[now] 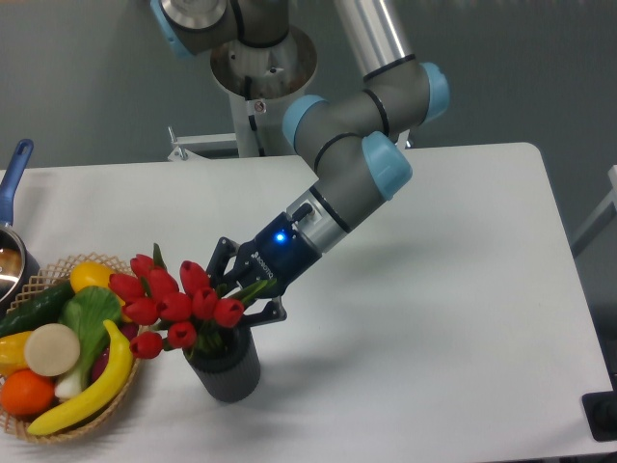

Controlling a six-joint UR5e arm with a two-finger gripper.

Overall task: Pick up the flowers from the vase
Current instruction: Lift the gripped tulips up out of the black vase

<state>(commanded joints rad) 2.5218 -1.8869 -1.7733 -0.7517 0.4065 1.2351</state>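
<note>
The robot arm (359, 164) comes down from the top middle of the frame and bends toward the lower left. Its gripper (243, 289) sits left of centre, a blue light glowing on its wrist, black fingers (225, 260) pinched close together.

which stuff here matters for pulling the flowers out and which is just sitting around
Part of the job:
flowers
vase
gripper, closed on the stems

Just lying about:
wicker basket of fruit and vegetables
pot with blue handle
</note>
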